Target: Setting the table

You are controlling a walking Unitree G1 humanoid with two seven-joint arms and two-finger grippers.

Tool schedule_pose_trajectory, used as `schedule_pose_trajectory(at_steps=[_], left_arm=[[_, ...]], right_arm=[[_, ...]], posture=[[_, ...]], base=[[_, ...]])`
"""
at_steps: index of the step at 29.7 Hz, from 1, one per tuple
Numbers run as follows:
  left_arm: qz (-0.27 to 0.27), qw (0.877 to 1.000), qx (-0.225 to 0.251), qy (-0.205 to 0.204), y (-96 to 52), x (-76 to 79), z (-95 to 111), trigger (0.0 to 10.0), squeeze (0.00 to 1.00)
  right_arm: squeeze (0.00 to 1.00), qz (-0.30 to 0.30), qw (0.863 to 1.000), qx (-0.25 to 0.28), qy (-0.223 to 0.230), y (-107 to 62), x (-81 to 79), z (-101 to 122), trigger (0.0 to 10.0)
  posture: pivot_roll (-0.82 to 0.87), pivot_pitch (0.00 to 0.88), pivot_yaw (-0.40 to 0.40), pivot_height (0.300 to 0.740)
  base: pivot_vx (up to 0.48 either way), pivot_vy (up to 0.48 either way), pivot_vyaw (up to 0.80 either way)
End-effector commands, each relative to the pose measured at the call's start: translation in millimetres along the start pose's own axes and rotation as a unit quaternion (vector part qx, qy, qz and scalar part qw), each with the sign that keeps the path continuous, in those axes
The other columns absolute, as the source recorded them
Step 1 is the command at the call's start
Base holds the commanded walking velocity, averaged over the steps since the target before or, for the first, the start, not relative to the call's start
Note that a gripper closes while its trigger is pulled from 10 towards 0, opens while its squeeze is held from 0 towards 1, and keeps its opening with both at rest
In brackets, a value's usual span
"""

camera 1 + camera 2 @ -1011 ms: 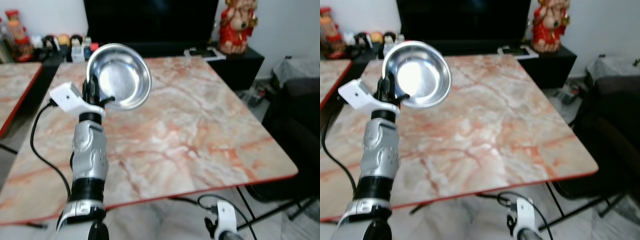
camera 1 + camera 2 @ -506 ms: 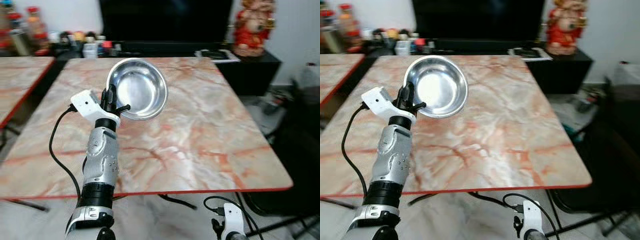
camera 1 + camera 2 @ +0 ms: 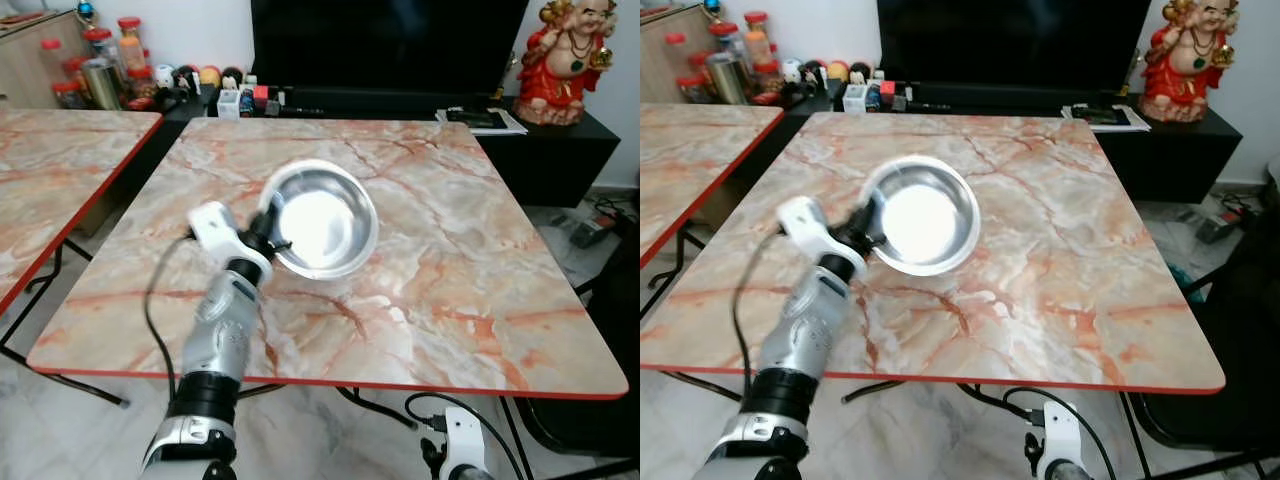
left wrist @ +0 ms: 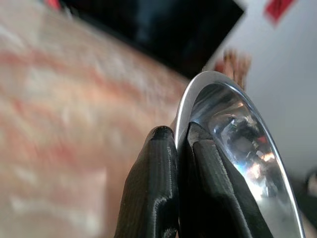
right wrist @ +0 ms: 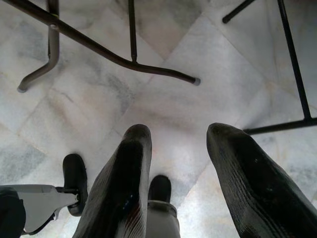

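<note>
Marble, pink-veined and edged in red, formed the square top of the desk [image 3: 450, 260] in the left eye view. Over its middle the left end effector [image 3: 266, 232] clamped the left rim of a round, shiny steel bowl [image 3: 322, 218], which was tilted with its hollow facing up toward the camera. A black cable ran down along the silver left arm. A second marble desk [image 3: 50, 190] stood to the left, and behind both lay a low black cabinet [image 3: 400, 100] carrying jars, small figures and a red and gold statue [image 3: 568, 60], with a dark television screen [image 3: 385, 45] above it.

The right eye view showed the same bowl [image 3: 923, 215] held over the desk's centre, and the white housing of the right arm's wrist camera low down near the floor.

In the left wrist view, the two black fingers [image 4: 153, 193] were pressed together on the bowl's thin rim [image 4: 198, 89], one inside and one outside.

In the right wrist view, the right end effector [image 5: 176, 158] hung over pale marble floor tiles [image 5: 148, 99], its fingers spread apart and holding nothing, with black desk legs [image 5: 114, 57] crossing above.
</note>
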State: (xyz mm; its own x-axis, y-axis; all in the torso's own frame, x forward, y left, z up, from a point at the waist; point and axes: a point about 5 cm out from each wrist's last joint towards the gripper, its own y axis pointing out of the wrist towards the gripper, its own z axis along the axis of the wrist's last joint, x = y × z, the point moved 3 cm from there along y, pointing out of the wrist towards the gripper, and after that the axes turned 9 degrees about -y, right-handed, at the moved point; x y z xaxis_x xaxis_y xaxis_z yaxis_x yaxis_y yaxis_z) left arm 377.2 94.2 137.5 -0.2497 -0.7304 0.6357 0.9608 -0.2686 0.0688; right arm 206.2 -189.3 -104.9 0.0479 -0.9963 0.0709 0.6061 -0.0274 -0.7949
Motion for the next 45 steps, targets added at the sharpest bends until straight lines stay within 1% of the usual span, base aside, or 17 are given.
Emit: schedule_pose_trajectory(at_steps=[1,3,6,7,8,10,14,23,25,31,32,34,35,36,37,38,45], left_arm=[[0.013,1.0,-0.02,0.013,-0.2,-4.0,-5.5,10.0,0.0],[0.029,0.999,-0.025,0.017,-1.3,-8.3,-7.9,10.0,0.0],[0.042,0.998,-0.04,-0.036,-2.4,-10.2,-12.4,10.0,0.0],[0.046,0.996,-0.048,-0.062,-2.8,-10.9,-14.8,10.0,0.0],[0.053,0.993,-0.066,-0.082,-3.6,-12.9,-19.6,10.0,0.0],[0.055,0.993,-0.077,-0.077,-4.2,-14.3,-22.0,10.0,0.0],[0.073,0.987,-0.083,-0.119,-5.5,-16.7,-22.5,10.0,0.0],[0.093,0.981,-0.107,-0.133,-11.9,-21.9,-25.2,10.0,0.0],[0.1,0.98,-0.121,-0.123,-13.8,-23.8,-28.8,10.0,0.0],[0.105,0.977,-0.14,-0.12,-16.5,-21.8,-34.2,10.0,0.0],[0.104,0.977,-0.141,-0.119,-16.6,-21.4,-34.5,10.0,0.13],[0.104,0.977,-0.142,-0.118,-16.7,-21.2,-34.9,10.0,0.14],[0.103,0.977,-0.143,-0.116,-16.6,-21.0,-35.0,10.0,0.72],[0.103,0.977,-0.145,-0.114,-16.6,-20.6,-35.0,10.0,0.87],[0.098,0.978,-0.145,-0.112,-16.4,-19.7,-34.3,10.0,0.89],[0.097,0.979,-0.145,-0.11,-16.3,-19.3,-33.9,10.0,1.0],[0.101,0.979,-0.143,-0.104,-16.6,-20.8,-31.6,10.0,1.0]], right_arm=[[0.0,-0.002,1.0,-0.003,0.005,0.2,0.2,-0.3,10.0],[0.0,-0.002,1.0,-0.003,0.007,0.1,-0.4,-0.5,10.0],[0.0,-0.002,1.0,-0.006,0.008,0.0,-1.2,-2.1,10.0],[0.0,-0.002,1.0,-0.007,0.007,-0.1,-1.5,-2.8,10.0],[0.0,-0.002,1.0,-0.008,0.007,-0.2,-2.0,-3.3,10.0],[0.0,-0.002,1.0,-0.008,0.007,-0.1,-2.2,-3.3,10.0],[0.0,-0.001,1.0,-0.007,0.01,0.1,-3.2,-2.2,10.0],[0.0,-0.001,1.0,-0.008,0.01,0.2,-2.8,-2.0,10.0],[0.0,0.0,1.0,-0.007,0.01,0.4,-3.2,-1.4,10.0],[0.0,0.001,1.0,-0.006,0.01,0.7,-4.5,0.1,10.0],[0.0,0.001,1.0,-0.006,0.01,0.8,-4.5,0.0,10.0],[0.0,0.0,1.0,-0.006,0.01,0.7,-4.2,0.0,10.0],[0.0,0.0,1.0,-0.007,0.01,0.7,-4.1,0.0,10.0],[0.0,0.0,1.0,-0.007,0.01,0.7,-3.9,0.0,10.0],[0.0,0.0,1.0,-0.007,0.01,0.8,-3.9,0.1,10.0],[0.0,0.0,1.0,-0.006,0.01,0.8,-4.0,0.4,10.0],[0.0,0.001,1.0,-0.006,0.01,0.9,-5.0,0.5,10.0]], posture=[[0.0,0.0,-0.022,0.74],[0.0,0.0,-0.018,0.74],[0.01,0.0,-0.018,0.74],[0.01,0.0,-0.018,0.74],[0.01,0.0,-0.017,0.74],[0.01,0.0,-0.017,0.74],[0.01,0.0,-0.01,0.74],[0.01,0.0,-0.016,0.74],[0.01,0.0,-0.014,0.74],[0.01,0.0,-0.013,0.74],[0.01,0.0,-0.013,0.74],[0.02,0.0,-0.014,0.74],[0.02,0.0,-0.014,0.74],[0.02,0.0,-0.014,0.74],[0.02,0.0,-0.014,0.74],[0.02,0.0,-0.013,0.74],[0.02,0.0,-0.014,0.74]], base=[[0.0,0.0,0.0],[0.0,0.0,0.0],[0.0,0.0,0.0],[0.0,0.0,0.0],[0.0,0.0,0.0],[0.0,0.0,0.0],[0.0,0.0,0.0],[0.0,0.0,0.0],[0.0,0.0,0.0],[0.0,0.0,0.0],[0.0,0.0,0.0],[0.0,0.0,0.0],[0.0,0.0,0.0],[0.0,0.0,0.0],[0.0,0.0,0.0],[0.0,0.0,0.0],[0.0,0.0,0.0]])
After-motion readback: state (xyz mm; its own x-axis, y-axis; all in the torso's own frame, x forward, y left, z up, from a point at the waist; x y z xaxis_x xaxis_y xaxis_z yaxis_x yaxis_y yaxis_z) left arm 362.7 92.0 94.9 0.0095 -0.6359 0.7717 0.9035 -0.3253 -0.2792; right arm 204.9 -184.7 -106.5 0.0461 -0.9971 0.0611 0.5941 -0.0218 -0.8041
